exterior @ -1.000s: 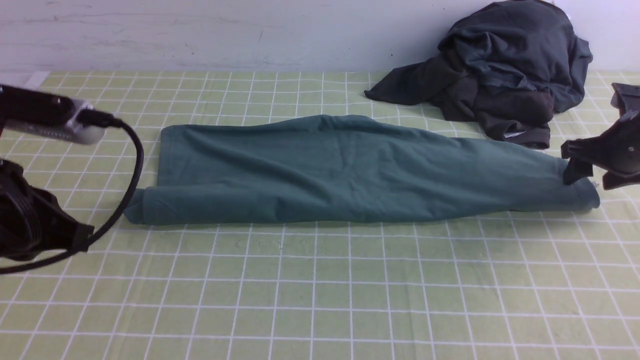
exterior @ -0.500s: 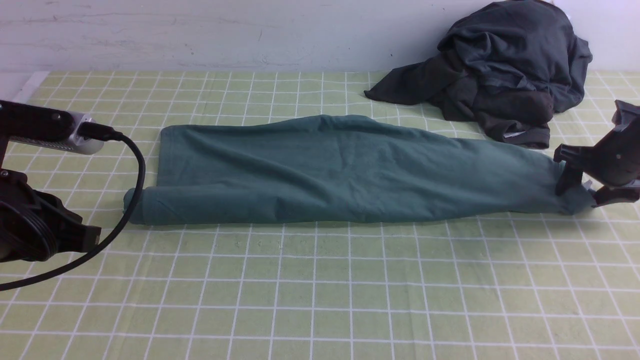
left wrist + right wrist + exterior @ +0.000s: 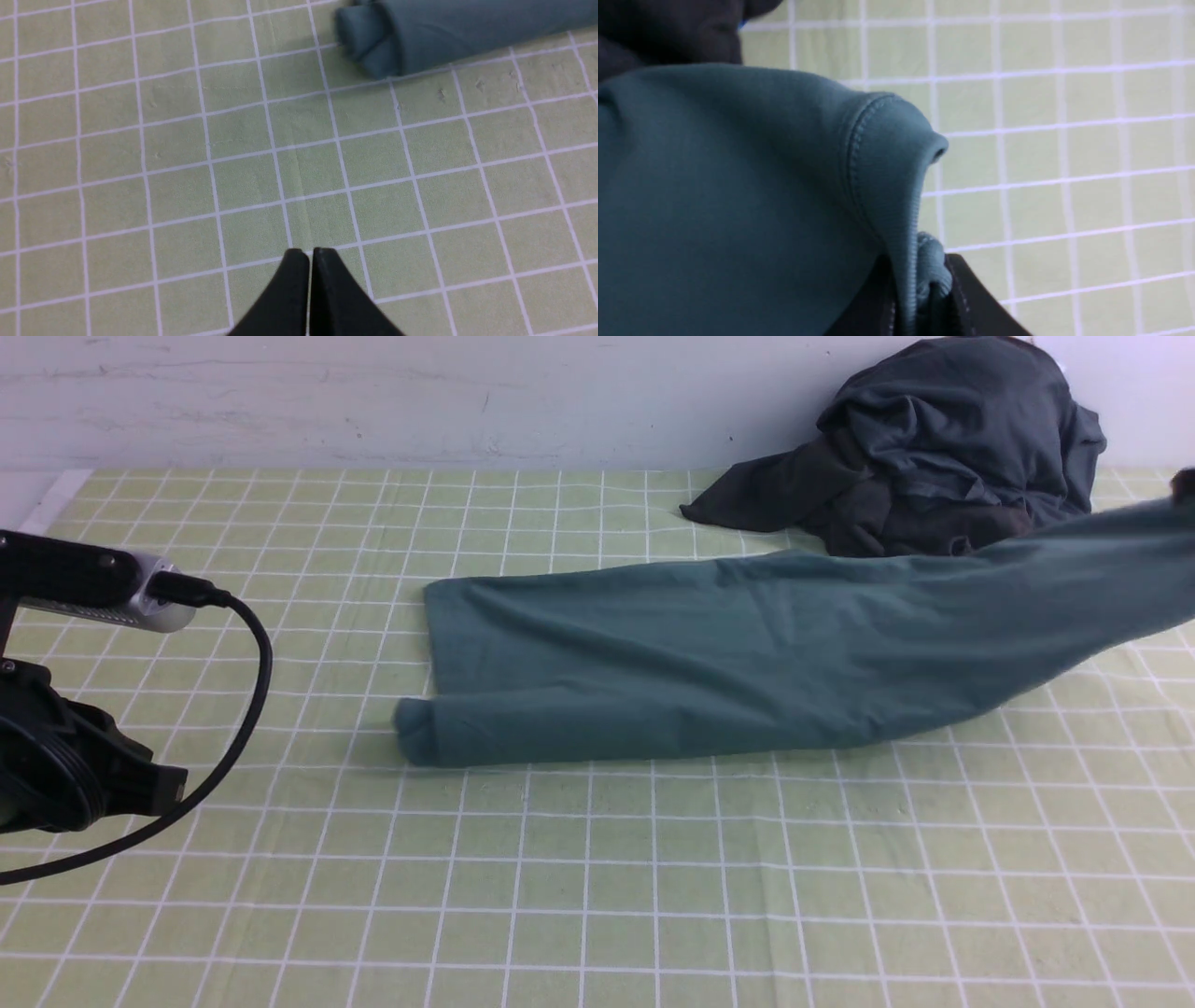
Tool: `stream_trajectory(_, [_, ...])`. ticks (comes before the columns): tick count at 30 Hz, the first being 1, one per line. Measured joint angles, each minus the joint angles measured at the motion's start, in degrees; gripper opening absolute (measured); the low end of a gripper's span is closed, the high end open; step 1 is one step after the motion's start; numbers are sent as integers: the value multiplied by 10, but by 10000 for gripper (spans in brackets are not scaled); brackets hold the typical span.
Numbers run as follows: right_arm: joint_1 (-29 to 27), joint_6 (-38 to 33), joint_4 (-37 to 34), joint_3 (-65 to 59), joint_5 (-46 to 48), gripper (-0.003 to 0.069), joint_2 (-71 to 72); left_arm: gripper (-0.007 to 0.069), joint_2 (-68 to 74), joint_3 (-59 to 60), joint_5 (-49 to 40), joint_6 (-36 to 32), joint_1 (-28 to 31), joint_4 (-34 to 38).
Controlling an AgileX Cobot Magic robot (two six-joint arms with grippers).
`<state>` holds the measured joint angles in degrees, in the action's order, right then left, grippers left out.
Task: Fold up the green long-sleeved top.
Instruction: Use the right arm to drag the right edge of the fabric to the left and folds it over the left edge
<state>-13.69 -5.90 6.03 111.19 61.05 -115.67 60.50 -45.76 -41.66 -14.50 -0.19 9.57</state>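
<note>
The green long-sleeved top [image 3: 747, 653] lies as a long folded strip across the checked cloth, its right end lifted off the table toward the right edge of the front view. My right gripper [image 3: 920, 284] is shut on the ribbed edge of the top [image 3: 738, 196]; in the front view it is out of frame. My left gripper [image 3: 308, 254] is shut and empty above bare cloth, well short of the top's rolled left end [image 3: 369, 42]. In the front view only the left arm's body [image 3: 56, 775] shows at the left edge.
A pile of dark charcoal garments [image 3: 934, 457] sits at the back right against the wall, just behind the lifted end of the top. The green checked tablecloth [image 3: 597, 877] covers the table. A black cable [image 3: 252, 681] loops from the left arm's camera.
The right gripper closed on the top's right end, then lifted and pulled it right, out of the front view. The whole top slid to the right. The left arm barely moved.
</note>
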Motion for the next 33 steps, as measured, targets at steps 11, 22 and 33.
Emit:
stream_trajectory(11, [188,-55,-212,131,44,76,37,-4,0,0,4,0,0,13])
stream_trajectory(22, [398,-58,-239,131,-16,93,-116,-4,0,0,4,0,0,13])
stream_trajectory(33, [420,-58,-240,151,-78,380,-126,-4,0,0,4,0,0,22])
